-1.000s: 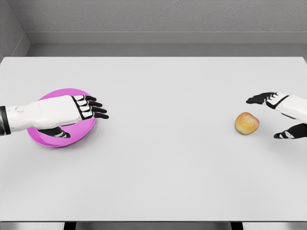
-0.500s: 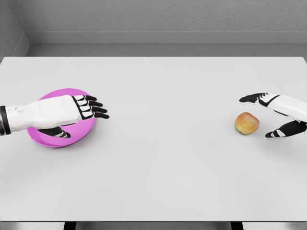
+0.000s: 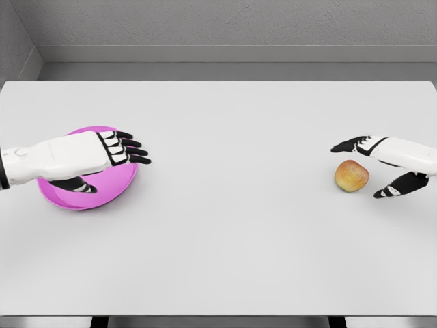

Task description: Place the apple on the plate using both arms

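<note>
A yellow-red apple (image 3: 351,175) lies on the white table at the right. My right hand (image 3: 362,168) comes in from the right edge with fingers spread; its upper fingers reach just above the apple and its thumb sits to the apple's lower right, not touching it. A magenta plate (image 3: 102,190) rests at the left. My left hand (image 3: 113,160) hovers over the plate, fingers extended to the right past its rim and thumb down over the plate's inside, holding nothing.
The white table (image 3: 225,225) spans the whole view, with its front edge near the bottom. A grey wall runs behind the far edge.
My right hand has moved left, so its fingers now bracket the apple more closely. My left hand has shifted slightly up and left over the plate. The apple has not moved.
</note>
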Controlling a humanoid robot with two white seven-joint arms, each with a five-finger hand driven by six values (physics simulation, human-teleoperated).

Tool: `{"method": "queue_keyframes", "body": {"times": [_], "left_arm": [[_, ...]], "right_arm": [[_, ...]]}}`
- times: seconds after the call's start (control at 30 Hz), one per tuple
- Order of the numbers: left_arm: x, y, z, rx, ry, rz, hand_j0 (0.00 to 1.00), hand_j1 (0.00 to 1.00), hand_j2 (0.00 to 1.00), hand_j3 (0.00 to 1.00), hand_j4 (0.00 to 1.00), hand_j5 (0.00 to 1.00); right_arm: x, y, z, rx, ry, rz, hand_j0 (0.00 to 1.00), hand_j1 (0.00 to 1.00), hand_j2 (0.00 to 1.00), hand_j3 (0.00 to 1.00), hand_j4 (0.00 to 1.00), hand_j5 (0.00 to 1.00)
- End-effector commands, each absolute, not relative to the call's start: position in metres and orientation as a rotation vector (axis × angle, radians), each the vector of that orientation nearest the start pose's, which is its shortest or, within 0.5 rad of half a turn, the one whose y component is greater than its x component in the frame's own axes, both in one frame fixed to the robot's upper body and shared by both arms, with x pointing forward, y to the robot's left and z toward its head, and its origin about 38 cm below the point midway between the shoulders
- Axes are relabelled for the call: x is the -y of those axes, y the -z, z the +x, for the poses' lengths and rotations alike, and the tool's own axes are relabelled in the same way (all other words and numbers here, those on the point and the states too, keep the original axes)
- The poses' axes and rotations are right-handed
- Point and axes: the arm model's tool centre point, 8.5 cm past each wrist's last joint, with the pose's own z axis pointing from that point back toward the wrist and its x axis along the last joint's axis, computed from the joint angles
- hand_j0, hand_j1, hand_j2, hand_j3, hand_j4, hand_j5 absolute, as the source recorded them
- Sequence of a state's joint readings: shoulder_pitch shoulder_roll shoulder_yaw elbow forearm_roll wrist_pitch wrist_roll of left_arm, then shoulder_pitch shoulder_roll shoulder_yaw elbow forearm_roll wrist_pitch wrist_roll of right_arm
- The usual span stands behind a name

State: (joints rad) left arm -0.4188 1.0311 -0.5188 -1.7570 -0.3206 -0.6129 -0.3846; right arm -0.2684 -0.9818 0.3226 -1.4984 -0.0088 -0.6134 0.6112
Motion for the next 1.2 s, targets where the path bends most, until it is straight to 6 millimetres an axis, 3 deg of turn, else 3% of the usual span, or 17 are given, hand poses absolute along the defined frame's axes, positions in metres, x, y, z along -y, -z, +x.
{"method": "queue_keyframes", "body": {"times": [0.0,0.57,0.87,1.17], "left_arm": [[-0.310,-0.246,0.363,-2.139,-2.856,-0.519,1.00,1.00,1.00,1.00,1.00,1.00],[-0.312,-0.248,0.363,-2.133,-2.862,-0.527,1.00,1.00,1.00,1.00,1.00,1.00],[-0.312,-0.248,0.363,-2.135,-2.860,-0.528,1.00,1.00,1.00,1.00,1.00,1.00],[-0.312,-0.247,0.363,-2.135,-2.862,-0.523,1.00,1.00,1.00,1.00,1.00,1.00]], "right_arm": [[0.383,-0.194,0.369,1.436,-1.737,-0.117,1.00,1.00,1.00,1.00,1.00,1.00],[0.374,-0.174,0.382,1.399,-1.750,-0.110,1.00,1.00,1.00,1.00,1.00,1.00],[0.379,-0.169,0.386,1.389,-1.729,-0.115,1.00,1.00,1.00,1.00,1.00,1.00],[0.371,-0.165,0.394,1.367,-1.759,-0.099,1.00,1.00,1.00,1.00,1.00,1.00]]}}
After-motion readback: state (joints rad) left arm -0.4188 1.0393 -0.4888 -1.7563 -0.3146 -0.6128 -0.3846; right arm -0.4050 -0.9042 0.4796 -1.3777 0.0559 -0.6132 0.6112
